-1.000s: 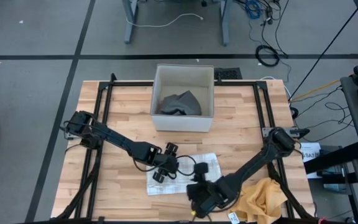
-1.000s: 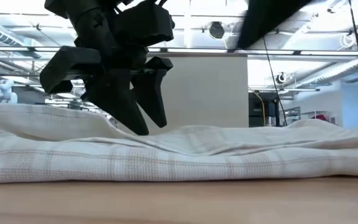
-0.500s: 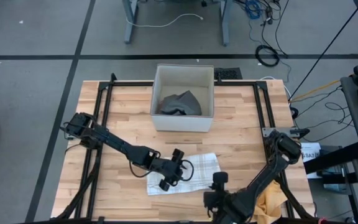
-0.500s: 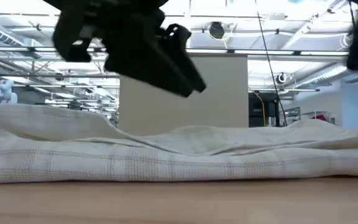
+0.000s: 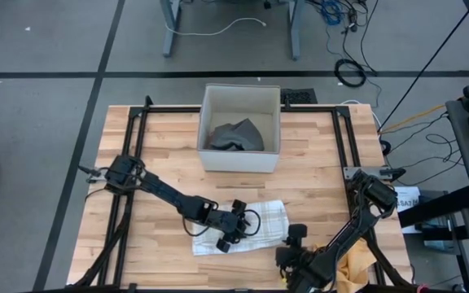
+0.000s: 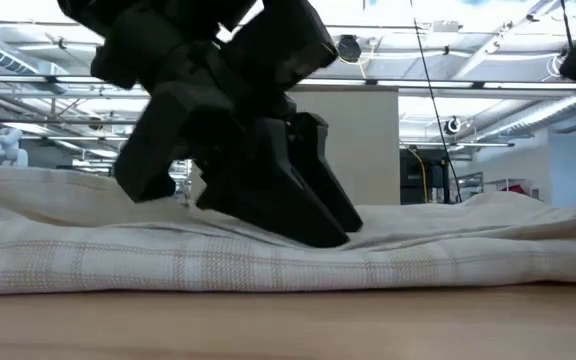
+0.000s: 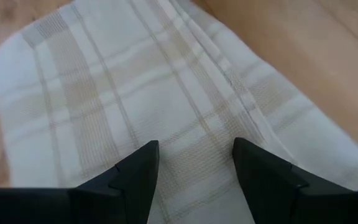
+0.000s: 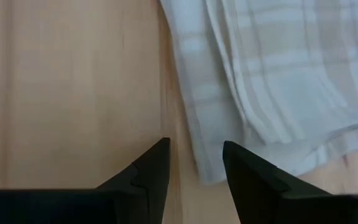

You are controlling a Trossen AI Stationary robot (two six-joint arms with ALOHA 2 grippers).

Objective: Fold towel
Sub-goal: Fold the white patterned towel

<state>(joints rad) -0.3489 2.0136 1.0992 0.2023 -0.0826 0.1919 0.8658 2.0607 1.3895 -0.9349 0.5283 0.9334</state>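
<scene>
Item: white cotton towel with pale beige checked stripes [image 5: 247, 228], lying flat and partly folded on the light wooden butcher-block tabletop [image 5: 161, 155], toward the 6 o'clock edge in the high view, one layered edge visible in both wrist views. Left gripper [image 5: 228, 237]: over the towel's 9 o'clock half, fingers released and spread, nothing between them; the low view shows its dark fingertips [image 6: 318, 225] down at the cloth surface, though actual contact cannot be told. Right gripper [image 5: 293, 254]: just off the towel's 5 o'clock corner, over bare wood, fingers parted and holding nothing; its wrist view shows the towel edge [image 8: 197, 118] just ahead of the fingers. Also present: white open-topped box [image 5: 241, 163] at 12 o'clock, containing a crumpled grey cloth [image 5: 236, 135]; mustard-yellow cloth [image 5: 353, 268] bunched at the 5 o'clock corner, beside the right arm.
</scene>
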